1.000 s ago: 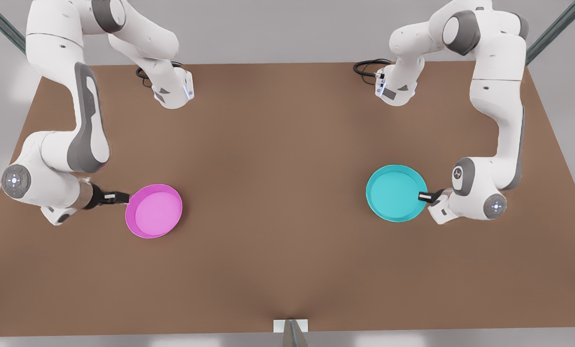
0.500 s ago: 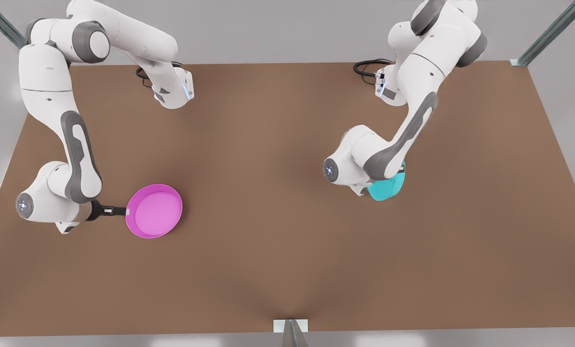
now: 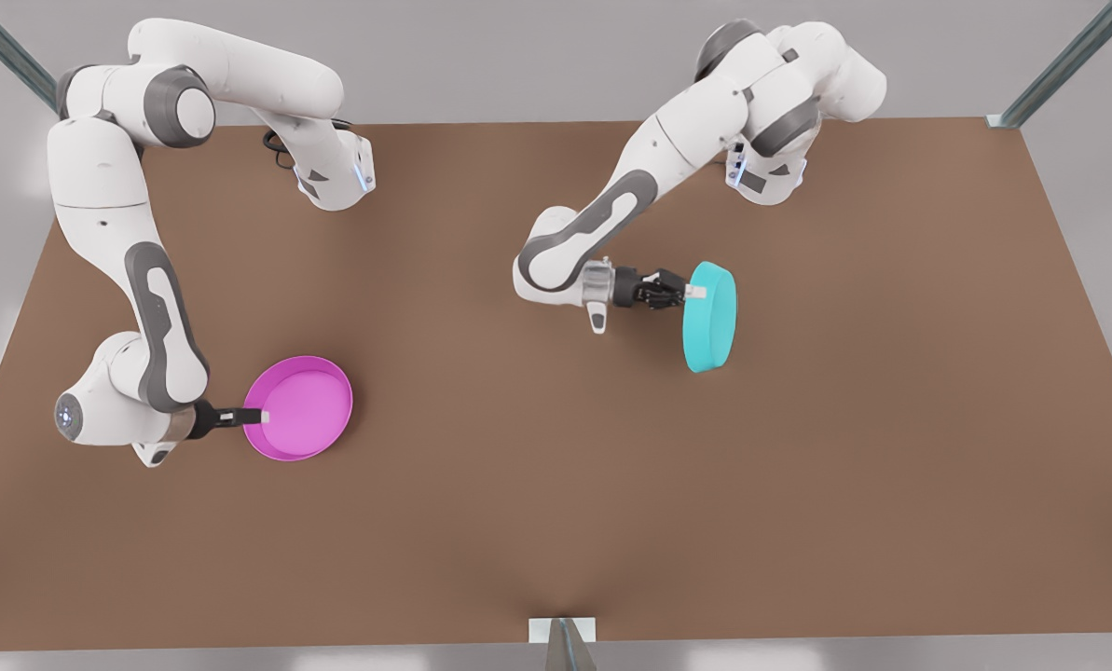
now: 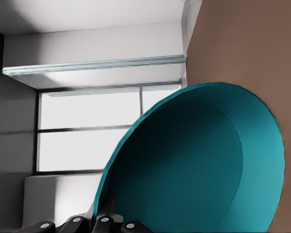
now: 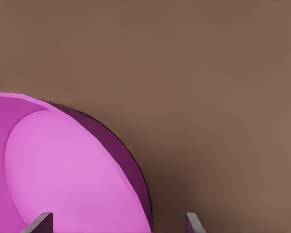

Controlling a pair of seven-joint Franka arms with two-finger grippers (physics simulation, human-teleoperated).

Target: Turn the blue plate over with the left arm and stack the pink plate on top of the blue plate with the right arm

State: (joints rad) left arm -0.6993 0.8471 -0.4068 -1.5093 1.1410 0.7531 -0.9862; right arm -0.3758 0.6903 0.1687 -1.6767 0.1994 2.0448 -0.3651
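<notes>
Front view: left gripper (image 3: 689, 293) is clamped on the rim of the blue plate (image 3: 710, 317), which is held on edge above the table (image 3: 556, 485), right of centre in the front view, gripper at the plate's 10 o'clock. Right gripper (image 3: 259, 417) sits at the 9 o'clock rim of the pink plate (image 3: 299, 408), which lies flat, open side up, on the table toward the front view's left; one finger reaches over the rim, grip on the rim can't be confirmed. Plates well apart. Left wrist view: blue plate (image 4: 194, 165) tilted, inside facing the camera, rim pinched at the fingers (image 4: 104, 221). Right wrist view: pink plate (image 5: 63, 170) on the table (image 5: 208, 73), two fingertips (image 5: 39, 223) spread apart, one over the plate's inside, one over the table.
</notes>
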